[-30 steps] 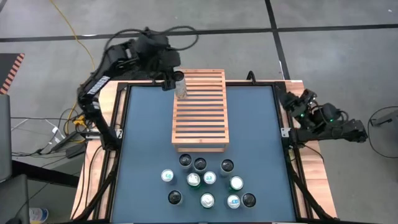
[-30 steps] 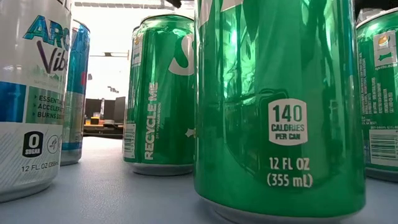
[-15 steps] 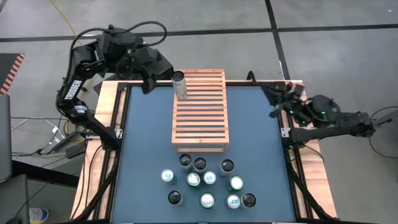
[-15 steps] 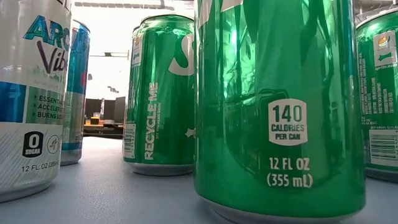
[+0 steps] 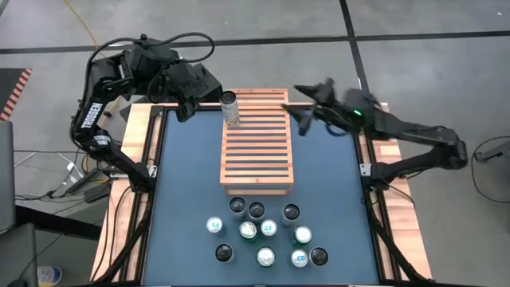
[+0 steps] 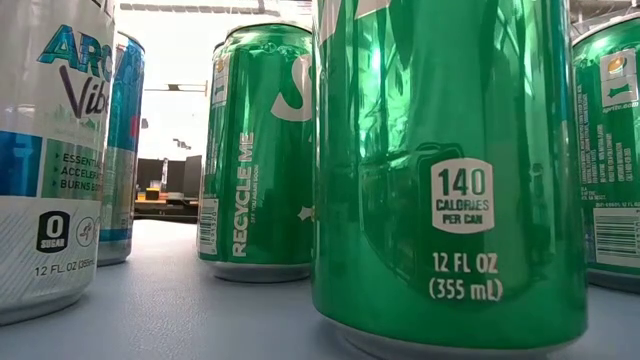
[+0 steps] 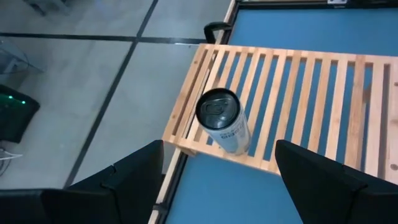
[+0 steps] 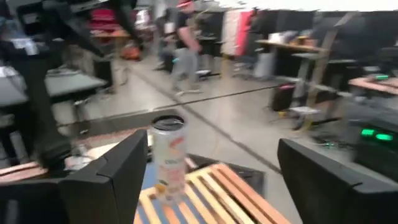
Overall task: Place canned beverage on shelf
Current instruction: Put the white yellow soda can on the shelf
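Note:
The shelf [image 5: 256,142] is a slatted wooden rack lying along the middle of the blue table. One silver canned beverage [image 5: 229,108] stands upright on its base at the shelf's far left corner, also seen in the left wrist view [image 7: 222,121] and the right wrist view [image 8: 168,158]. My left gripper [image 5: 199,106] is open just left of that can, clear of it. My right gripper [image 5: 301,110] is open over the shelf's far right corner, with nothing between its fingers. Several more cans [image 5: 263,233] stand near the table's near edge.
In the low view, green cans [image 6: 450,170] and a white can [image 6: 50,150] fill the picture. The table has a black border [image 5: 135,143]. Most of the shelf's slats are bare. A person walks in the room beyond [image 8: 183,50].
My left gripper has drawn back from the can toward the table's left edge, leaving the can standing on the shelf. My right gripper has swung from the table's right edge toward the shelf's far right corner and has opened.

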Robot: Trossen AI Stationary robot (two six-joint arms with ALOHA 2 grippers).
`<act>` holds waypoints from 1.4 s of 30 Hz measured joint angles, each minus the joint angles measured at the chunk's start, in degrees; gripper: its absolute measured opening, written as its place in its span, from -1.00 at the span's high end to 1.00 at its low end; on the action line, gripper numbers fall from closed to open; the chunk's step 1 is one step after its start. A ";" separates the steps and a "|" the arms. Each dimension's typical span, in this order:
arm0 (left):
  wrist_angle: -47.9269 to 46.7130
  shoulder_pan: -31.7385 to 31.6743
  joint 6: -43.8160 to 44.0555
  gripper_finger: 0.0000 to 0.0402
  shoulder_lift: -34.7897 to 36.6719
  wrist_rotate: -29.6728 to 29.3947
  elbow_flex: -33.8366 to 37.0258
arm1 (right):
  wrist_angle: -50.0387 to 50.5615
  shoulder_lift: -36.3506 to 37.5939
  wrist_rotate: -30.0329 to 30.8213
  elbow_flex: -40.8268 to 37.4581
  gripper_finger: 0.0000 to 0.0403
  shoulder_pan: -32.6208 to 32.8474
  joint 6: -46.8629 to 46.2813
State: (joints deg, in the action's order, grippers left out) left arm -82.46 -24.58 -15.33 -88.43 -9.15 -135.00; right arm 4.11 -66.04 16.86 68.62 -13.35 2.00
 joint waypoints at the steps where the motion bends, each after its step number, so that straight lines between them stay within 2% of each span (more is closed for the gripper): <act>1: -0.30 -0.44 -0.03 -0.47 0.16 0.83 0.00 | 0.11 -2.41 -3.76 1.54 -0.66 -1.46 0.00; 4: -0.76 -1.73 -0.09 -0.47 0.44 3.27 0.00 | -0.11 -10.42 -12.97 6.59 -0.66 -4.96 0.83; 6: -1.02 -2.66 -0.37 -0.47 0.46 3.68 0.00 | 0.02 -15.31 -16.70 10.12 -0.65 -6.44 2.71; 13: -2.75 -4.41 -2.01 -0.47 0.81 3.87 0.00 | -0.12 -28.07 -19.55 22.34 -0.66 -7.87 10.19; 19: -3.22 -4.72 -3.78 -0.47 0.95 4.59 0.00 | 0.04 -35.85 -29.02 30.51 -0.67 -8.79 8.62; 23: -3.21 -4.72 -3.92 -0.47 0.95 4.91 0.00 | 0.83 -40.69 -29.02 34.01 -0.67 -9.40 8.57; 31: -3.19 -4.72 -3.87 -0.47 0.95 5.90 0.00 | 1.75 -43.04 -29.08 35.78 -0.67 -10.79 8.51; 37: -3.07 -4.72 -3.85 -0.47 0.95 6.56 0.00 | 3.39 -43.04 -33.42 35.78 -0.67 -10.83 8.37; 42: -2.95 -4.72 -3.89 -0.47 0.95 6.62 0.00 | 3.27 -44.97 -33.70 35.83 -0.65 -10.45 7.55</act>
State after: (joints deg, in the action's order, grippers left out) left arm -85.41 -29.30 -19.22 -87.48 -2.53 -135.00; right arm 7.38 -111.00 -16.85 104.45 -23.79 9.55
